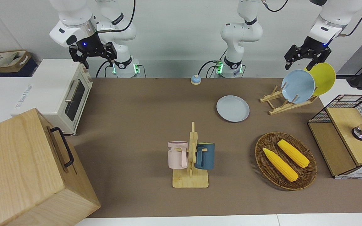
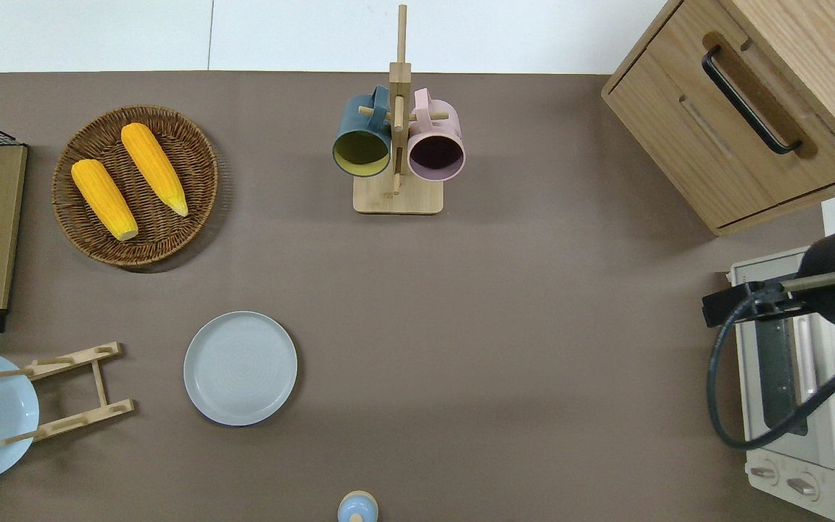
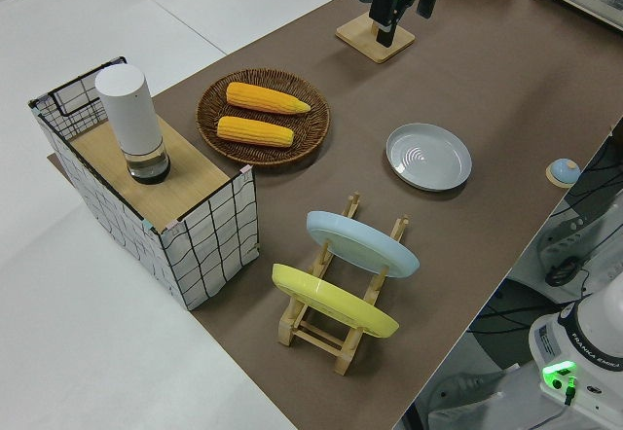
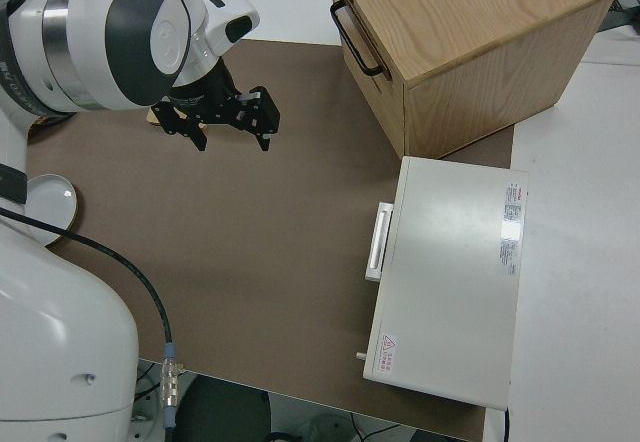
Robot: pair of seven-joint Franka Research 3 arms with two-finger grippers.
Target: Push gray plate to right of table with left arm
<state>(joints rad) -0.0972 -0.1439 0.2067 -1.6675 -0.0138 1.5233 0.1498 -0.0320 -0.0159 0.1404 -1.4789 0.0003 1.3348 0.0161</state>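
The gray plate (image 1: 233, 108) lies flat on the brown table (image 1: 137, 106), toward the left arm's end; it also shows in the overhead view (image 2: 241, 367) and the left side view (image 3: 428, 156). My left gripper (image 1: 298, 65) is open and empty, up in the air above the upright plates in the wooden rack, well apart from the gray plate. It shows at the top of the left side view (image 3: 404, 17) and is out of the overhead view. My right gripper (image 1: 100, 62) is open and parked.
A wooden rack (image 1: 281, 103) beside the gray plate holds a sky-blue plate (image 1: 298, 86) and a yellow plate (image 1: 324, 77). A wicker basket with two corn cobs (image 1: 285, 160), a mug rack (image 1: 191, 157), a small bell (image 1: 195, 79), a toaster oven (image 1: 64, 94) and a wooden cabinet (image 1: 27, 169) stand around.
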